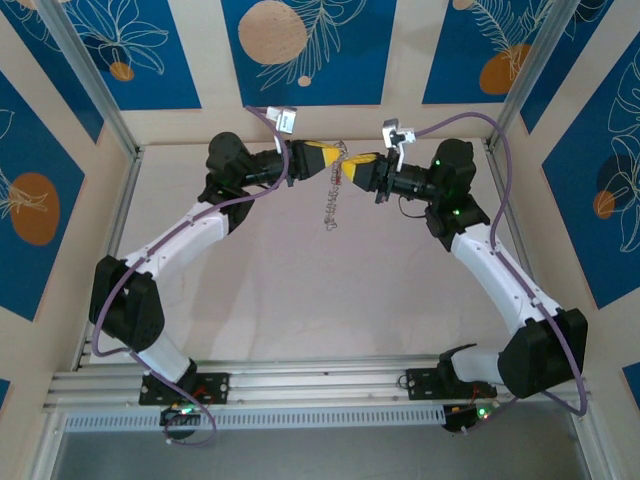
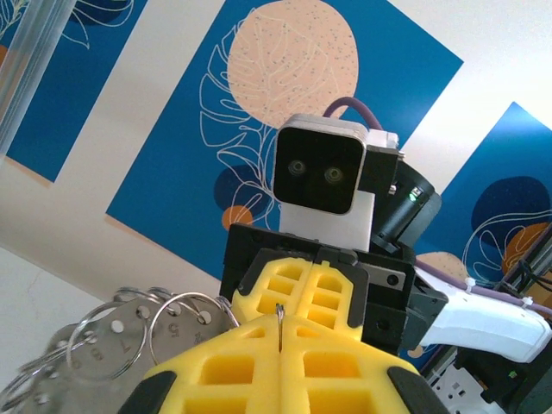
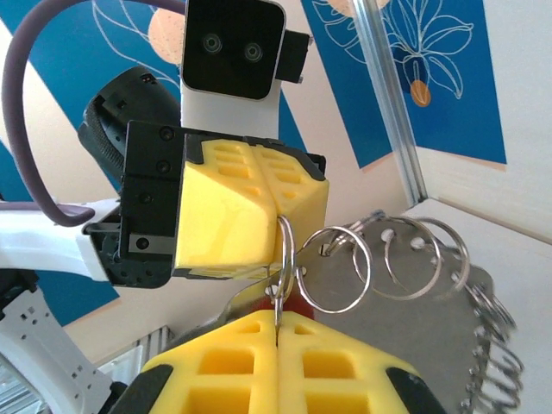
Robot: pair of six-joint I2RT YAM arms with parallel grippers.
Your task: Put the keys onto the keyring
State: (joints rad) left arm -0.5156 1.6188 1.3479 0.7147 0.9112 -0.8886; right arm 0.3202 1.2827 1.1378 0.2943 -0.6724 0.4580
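Both grippers meet tip to tip high over the back of the table. The keyring [image 3: 285,246], a thin steel split ring, stands edge-on between them. My left gripper [image 2: 279,335] is shut on one side of it, and the keyring [image 2: 279,314] pokes out of the closed yellow fingers. Facing it, my right gripper [image 3: 278,323] is shut on the ring's other side. A small red piece of a key [image 3: 304,302] with a silvery blade shows just behind the ring. In the top view the left gripper [image 1: 328,160] and right gripper [image 1: 349,169] almost touch.
A flat grey metal plate with further steel rings along its edge hangs linked to the held ring, dangling over the pale table [image 1: 300,290]. Aluminium frame posts [image 1: 520,80] and blue patterned walls close in the back.
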